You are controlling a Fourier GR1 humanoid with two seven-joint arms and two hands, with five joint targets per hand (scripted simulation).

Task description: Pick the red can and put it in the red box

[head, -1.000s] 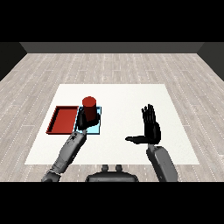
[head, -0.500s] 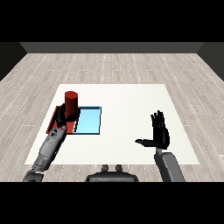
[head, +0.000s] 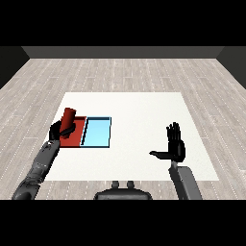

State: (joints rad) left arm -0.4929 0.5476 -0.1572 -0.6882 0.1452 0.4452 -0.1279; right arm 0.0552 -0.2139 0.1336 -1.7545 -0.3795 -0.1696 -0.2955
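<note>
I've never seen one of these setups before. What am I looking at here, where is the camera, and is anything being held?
This is a humanoid robot at a white table. The single picture is the head view, looking down and forward, so its two grey forearms enter from the lower corners. Each ends in a black hand. Two flat trays lie side by side on the table: a red tray and a light blue tray. The left hand has its fingers curled round a red can, holding it tilted over the red tray. The right hand holds nothing; it is raised above the table with straight fingers.
</note>
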